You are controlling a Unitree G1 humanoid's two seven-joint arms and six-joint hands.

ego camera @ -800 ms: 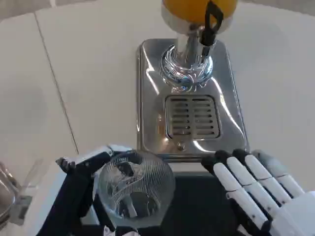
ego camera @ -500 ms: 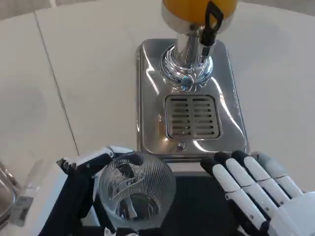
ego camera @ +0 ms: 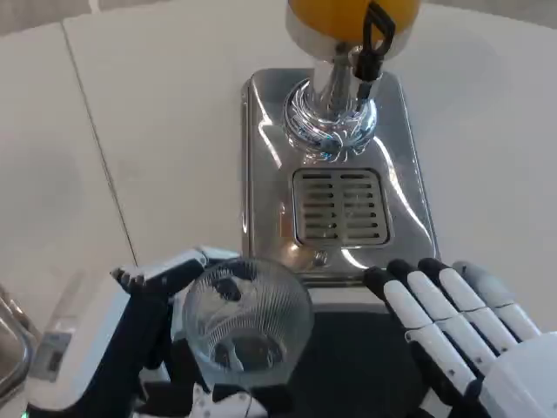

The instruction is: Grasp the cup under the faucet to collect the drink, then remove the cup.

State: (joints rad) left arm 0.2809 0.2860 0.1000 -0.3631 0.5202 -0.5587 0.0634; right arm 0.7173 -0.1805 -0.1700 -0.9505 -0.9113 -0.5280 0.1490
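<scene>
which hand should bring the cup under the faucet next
Left. The left hand already holds the ribbed glass cup, just short of the drip grate. The right hand holds nothing, fingers extended.

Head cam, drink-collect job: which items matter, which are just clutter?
Job:
- ribbed glass cup, held by left hand
- faucet on the orange drink dispenser
- steel drip tray
- right hand, holding nothing

Clutter:
- clear item at left edge, unidentifiable

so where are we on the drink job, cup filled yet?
Done: left hand holds the ribbed glass cup. In hand: cup sits near the table's front edge, short of the drip grate, and looks empty. Left: place it under the faucet, fill it, remove it. Right hand waits open.
</scene>
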